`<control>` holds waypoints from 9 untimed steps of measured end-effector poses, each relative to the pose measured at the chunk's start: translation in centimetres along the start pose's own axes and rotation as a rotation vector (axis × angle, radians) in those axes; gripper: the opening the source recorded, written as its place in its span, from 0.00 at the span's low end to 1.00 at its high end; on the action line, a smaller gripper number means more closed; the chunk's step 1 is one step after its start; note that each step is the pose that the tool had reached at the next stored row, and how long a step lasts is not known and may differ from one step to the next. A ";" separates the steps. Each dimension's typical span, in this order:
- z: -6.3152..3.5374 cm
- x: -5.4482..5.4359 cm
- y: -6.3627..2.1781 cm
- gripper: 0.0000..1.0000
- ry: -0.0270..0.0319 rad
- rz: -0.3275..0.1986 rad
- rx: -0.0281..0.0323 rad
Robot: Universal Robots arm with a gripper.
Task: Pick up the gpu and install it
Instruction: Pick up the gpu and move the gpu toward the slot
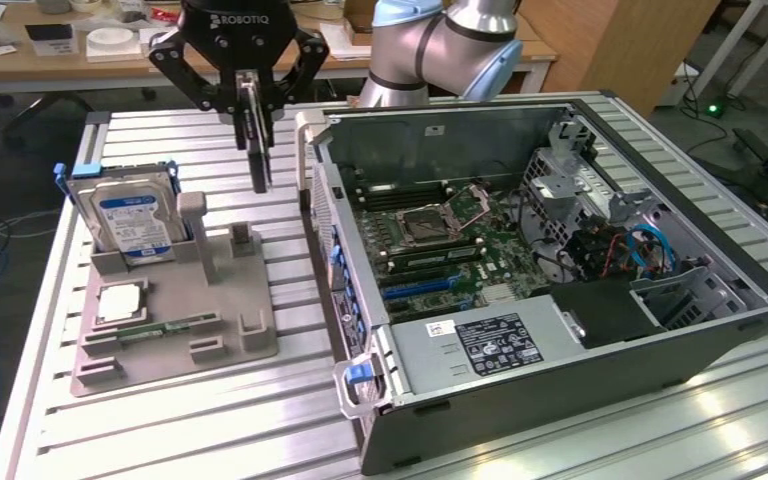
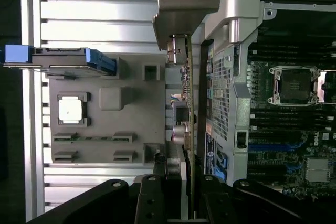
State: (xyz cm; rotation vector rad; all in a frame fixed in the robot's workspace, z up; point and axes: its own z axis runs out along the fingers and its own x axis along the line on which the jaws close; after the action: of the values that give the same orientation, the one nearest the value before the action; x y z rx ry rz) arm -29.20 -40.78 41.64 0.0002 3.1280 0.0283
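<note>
As you look at the exterior view, the claw (image 1: 253, 118) hangs over the slatted table (image 1: 171, 430). Its two fingers are drawn in narrow and clamped on the upper edge of the gpu (image 1: 260, 165), which hangs straight down from them. The card is in the air above the gap between the grey parts holder (image 1: 224, 290) and the computer case. It sits between the blue-labelled hard drive (image 1: 131, 220), which stands in that holder, and the side wall of the open computer case (image 1: 518, 410), close beside the case. It faces you edge-on here, so you get a thin dark strip and cannot tell board from cooler. Its lower end appears clear of the holder. In the wrist view the claw (image 2: 181, 184) is dark and cut off at the frame's edge, with the fingers (image 2: 152, 203) pressed to either side of the gpu (image 2: 185, 98). The card runs away from them as a narrow line between the grey parts holder (image 2: 121, 129) and the computer case (image 2: 231, 87). This view adds detail to the exterior view's strip: a metal bracket at the card's free end and small components along one face. Its faces are foreshortened, and the slots on the motherboard (image 2: 283, 129) can be made out on the right.
</note>
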 end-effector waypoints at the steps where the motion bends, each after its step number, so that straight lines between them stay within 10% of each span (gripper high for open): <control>1: 0.00 -0.1 0.00 0.28 0.0000 0.000 0.0006; 9: 0.03 -1.2 0.00 0.28 0.0001 0.000 0.0053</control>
State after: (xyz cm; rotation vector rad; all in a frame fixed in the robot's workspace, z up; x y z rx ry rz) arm -27.97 -40.78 41.62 0.0001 3.1282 0.0199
